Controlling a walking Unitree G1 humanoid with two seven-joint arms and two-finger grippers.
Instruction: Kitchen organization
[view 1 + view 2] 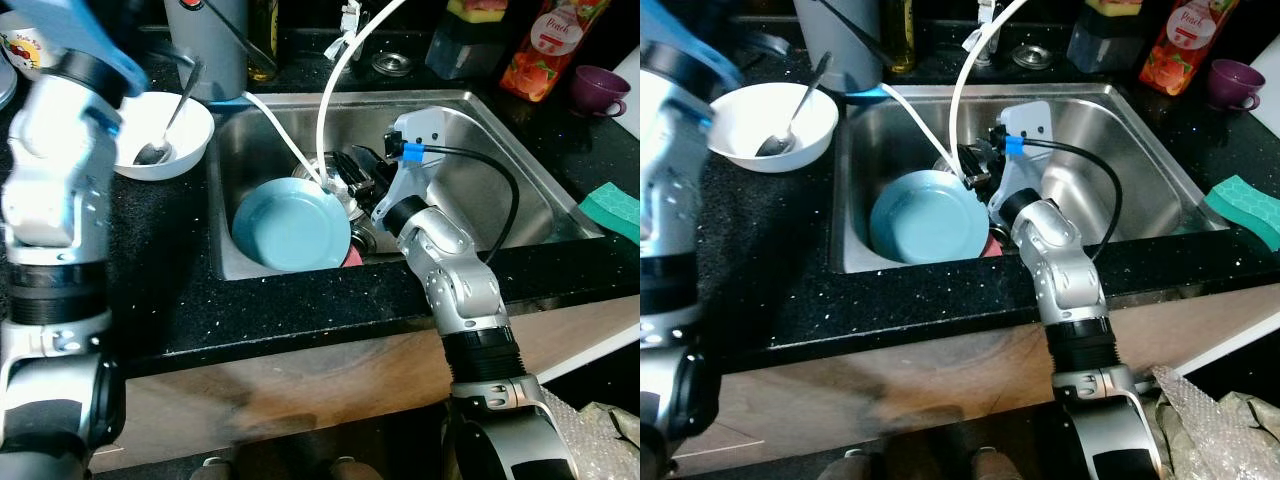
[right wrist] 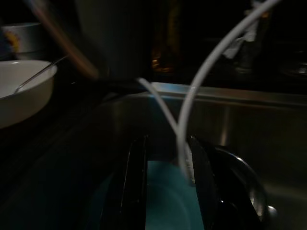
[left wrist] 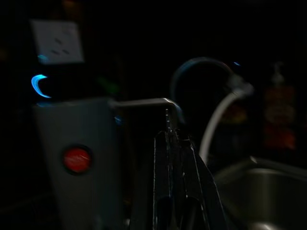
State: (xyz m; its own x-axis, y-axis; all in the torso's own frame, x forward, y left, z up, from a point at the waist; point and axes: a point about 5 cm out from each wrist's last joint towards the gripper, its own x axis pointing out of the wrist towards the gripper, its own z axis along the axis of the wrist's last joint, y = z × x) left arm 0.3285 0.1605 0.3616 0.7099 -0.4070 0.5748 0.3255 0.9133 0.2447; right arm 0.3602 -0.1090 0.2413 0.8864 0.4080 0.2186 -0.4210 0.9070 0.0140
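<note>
Left eye view: you are looking down at a black speckled table (image 1: 170, 300) with a steel sink (image 1: 520, 215) set into it. In the sink lies a teal plate (image 1: 290, 225), tilted against dark cookware behind it, a bit of red showing at its lower edge. Your right gripper (image 1: 345, 180) reaches into the sink just above the plate's far rim, beside two white hoses (image 1: 330, 90) that curve down into the basin. Left of the sink on the table stands a white bowl (image 1: 165, 135) with a spoon (image 1: 170, 125) in it. Your left arm is raised at the left edge, blurred. Behind the bowl stands a grey container (image 1: 215, 45).

Right eye view: same layout. On the table right of the sink you see a teal sponge (image 1: 1245, 205), a purple cup (image 1: 1237, 82) and an orange bottle (image 1: 1175, 45).

Left wrist view: dark. Your left gripper (image 3: 175, 143) has its fingers pressed together, holding a long, thin dark utensil, pointing toward the grey container with its red button (image 3: 76, 159); the faucet arc and sink rim show faintly to one side.

Right wrist view: your right fingers (image 2: 136, 191) stand apart, straddling the teal plate without gripping it; one white hose passes just by the other finger. The white bowl sits off on the table.
</note>
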